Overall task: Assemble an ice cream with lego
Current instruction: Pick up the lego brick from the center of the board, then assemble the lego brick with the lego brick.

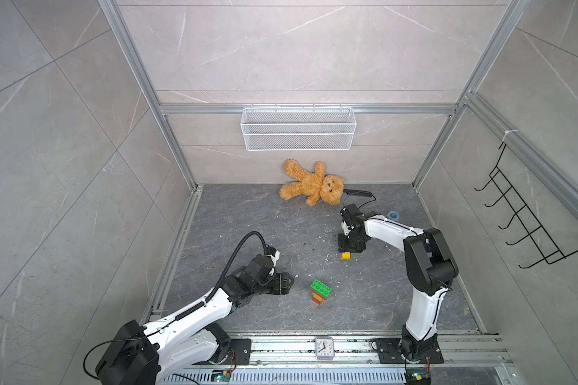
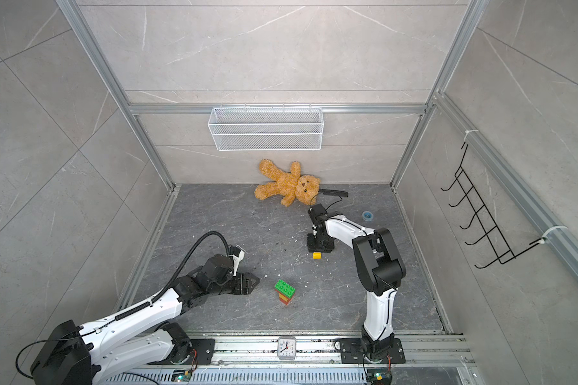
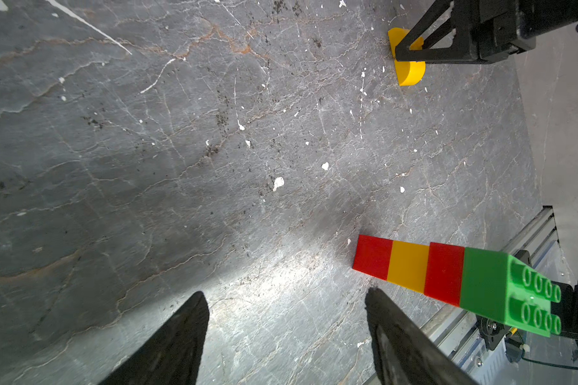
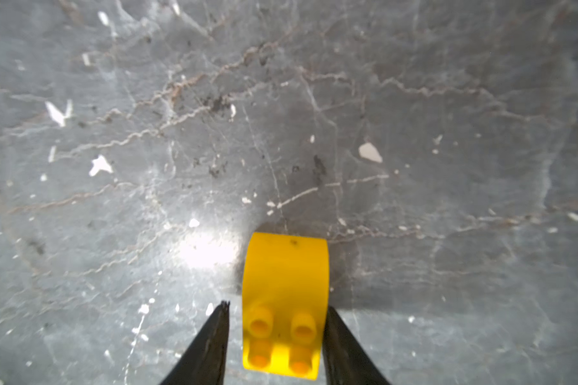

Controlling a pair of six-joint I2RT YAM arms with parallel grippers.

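My right claw point(image 4: 277, 306) is down at the bench point(image 1: 247, 216), straddling the round brick point(image 4: 286, 273). That yellow brick lies on its side with 4 studs facing the wrist camera. 1 finger point(image 4: 339, 336) sits against its flank, while the other finger point(image 4: 214, 333) shows a thin gap, so the claw is not clenched on it. In both top views the brick point(image 1: 346, 255) point(image 2: 316, 255) pokes out just in front of the right claw point(image 1: 347, 248).

The stack point(image 1: 320, 291) stands upright near the middle of the bench, well apart from the round brick. From the bench up I read 4 bricks: red, yellow, red, then the long green one with its 8 studs bare point(image 3: 447, 273).

My left claw point(image 3: 286, 295) hangs low beside the stack with its jaws spread wide and nothing between them. In a top view it point(image 2: 252, 281) points at the stack point(image 2: 284, 292) without touching.

A teddy point(image 1: 314, 185) lies against the back wall.
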